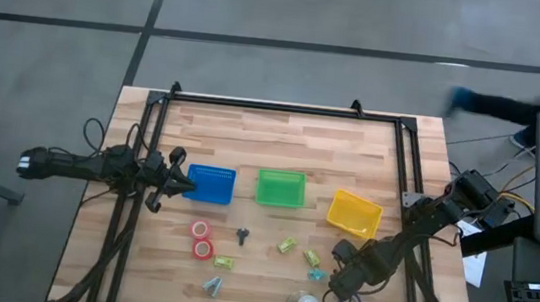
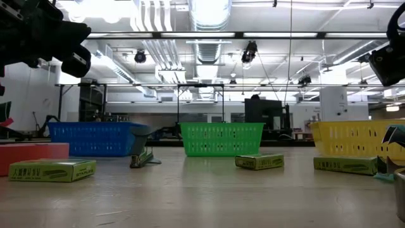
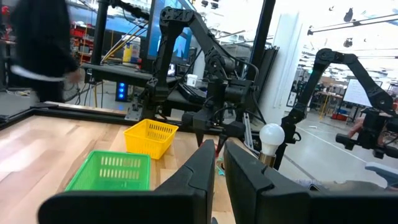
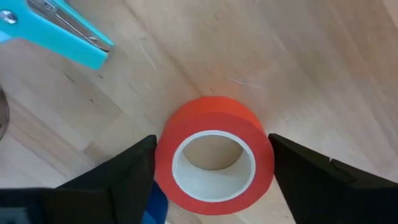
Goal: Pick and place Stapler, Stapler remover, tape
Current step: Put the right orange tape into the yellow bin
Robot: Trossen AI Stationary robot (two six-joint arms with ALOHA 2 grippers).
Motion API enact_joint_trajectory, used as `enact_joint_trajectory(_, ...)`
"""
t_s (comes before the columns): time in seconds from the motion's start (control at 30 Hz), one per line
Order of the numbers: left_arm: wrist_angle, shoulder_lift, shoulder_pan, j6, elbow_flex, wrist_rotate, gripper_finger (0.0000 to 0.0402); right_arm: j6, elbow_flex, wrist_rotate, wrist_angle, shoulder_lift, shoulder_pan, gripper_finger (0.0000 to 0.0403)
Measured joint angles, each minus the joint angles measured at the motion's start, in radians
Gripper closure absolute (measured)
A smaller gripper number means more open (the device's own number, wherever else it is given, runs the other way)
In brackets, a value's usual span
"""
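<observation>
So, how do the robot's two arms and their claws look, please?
Both arms are dark, almost black, built of slim jointed segments. The left arm and the right arm each carry thin black cables that loop beside the links. The left claw ends in two flat, blade-like black fingers; the right claw has two dark, wedge-shaped fingers. No markings are visible on them.

wooden table [image 1: 280,152] | blue basket [image 1: 211,184] | green basket [image 1: 280,188] | yellow basket [image 1: 354,213]

Two dark jointed arms, looping black cables, black claw fingers [image 4: 134,171]
</observation>
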Motion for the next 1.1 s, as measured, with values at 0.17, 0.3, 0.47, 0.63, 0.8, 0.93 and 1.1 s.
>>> enact_joint_trajectory(0.17, 0.0, 0.0, 0.0, 0.0, 0.0, 0.0, 0.036, 0.0, 0.0, 0.0, 0.0, 0.0, 0.0, 0.0136)
enact_joint_trajectory(0.3, 0.0, 0.0, 0.0, 0.0, 0.0, 0.0, 0.036, 0.0, 0.003, -0.005, -0.002, 0.0, 0.001, 0.0133)
enact_joint_trajectory(0.47, 0.0, 0.0, 0.0, 0.0, 0.0, 0.0, 0.036, -0.021, 0.034, -0.012, 0.002, -0.003, 0.002, 0.0135)
enact_joint_trajectory(0.63, 0.0, 0.0, 0.0, 0.0, 0.0, 0.0, 0.036, -0.026, 0.059, -0.012, -0.003, -0.003, 0.002, 0.0139)
enact_joint_trajectory(0.8, 0.0, 0.0, 0.0, 0.0, 0.0, 0.0, 0.036, -0.026, 0.072, -0.011, -0.008, -0.003, 0.002, 0.0137)
enact_joint_trajectory(0.93, 0.0, 0.0, 0.0, 0.0, 0.0, 0.0, 0.036, -0.023, 0.073, -0.011, -0.008, -0.004, 0.002, 0.014)
enact_joint_trajectory(1.1, 0.0, 0.0, 0.0, 0.0, 0.0, 0.0, 0.036, -0.02, 0.073, -0.011, -0.01, -0.007, 0.002, 0.0137)
